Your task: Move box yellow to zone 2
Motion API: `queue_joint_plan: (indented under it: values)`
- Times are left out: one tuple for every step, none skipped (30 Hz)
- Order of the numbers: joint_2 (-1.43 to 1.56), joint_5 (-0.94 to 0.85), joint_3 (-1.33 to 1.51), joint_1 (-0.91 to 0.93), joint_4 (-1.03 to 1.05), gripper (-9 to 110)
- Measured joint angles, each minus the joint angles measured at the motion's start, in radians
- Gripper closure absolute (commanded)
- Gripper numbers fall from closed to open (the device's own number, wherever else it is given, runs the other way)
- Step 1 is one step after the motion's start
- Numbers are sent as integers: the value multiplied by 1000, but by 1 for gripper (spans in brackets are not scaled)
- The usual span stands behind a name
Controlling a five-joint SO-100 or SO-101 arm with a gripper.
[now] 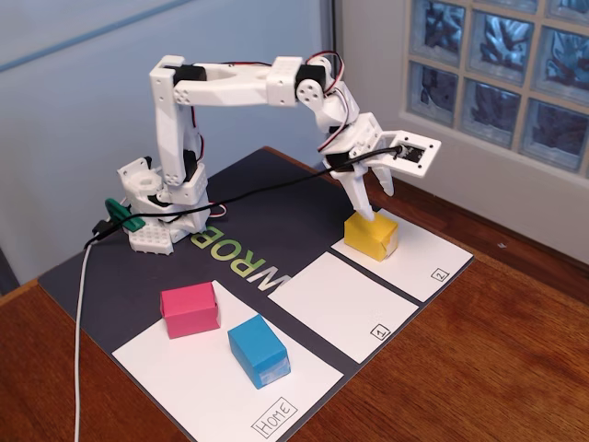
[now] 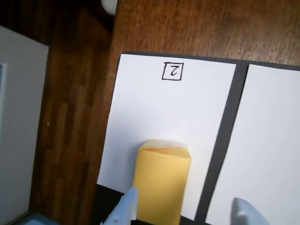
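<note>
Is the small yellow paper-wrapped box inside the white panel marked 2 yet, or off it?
Mostly in: the yellow box rests on zone 2; the wrist view shows its near end by the panel's edge.

The yellow box (image 1: 371, 236) is wrapped in matt paper with paler ends. The panel marked 2 (image 2: 164, 126) is smooth, matt white paper on a dark matt mat (image 1: 267, 198). The table (image 1: 479, 359) is brown wood with visible grain and a slight sheen. The arm (image 1: 230, 83) is white plastic, smooth and faintly glossy.
</note>
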Motion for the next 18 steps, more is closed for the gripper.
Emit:
queue_joint_plan:
  values:
    - [23,-17,8,14,12,93]
    - [51,-31,25,29,29,96]
    - [75,-48,35,48,44,99]
    - [97,-66,51,69,60,102]
    - [120,-86,71,84,69,102]
    - [143,-109,94,98,78,102]
    - [164,-133,117,106,83,102]
    - [178,-146,127,114,86,102]
    - [201,-170,149,130,84,102]
    - [236,-204,190,147,86,102]
    - [272,-229,229,172,87,102]
    - [304,-245,261,187,86,102]
    - [334,-264,291,199,89,102]
    - [364,-281,321,202,97,102]
    - [396,-296,344,216,110,102]
    - [428,-311,365,229,123,102]
    - [459,-324,385,250,133,102]
    - [488,-334,403,267,144,102]
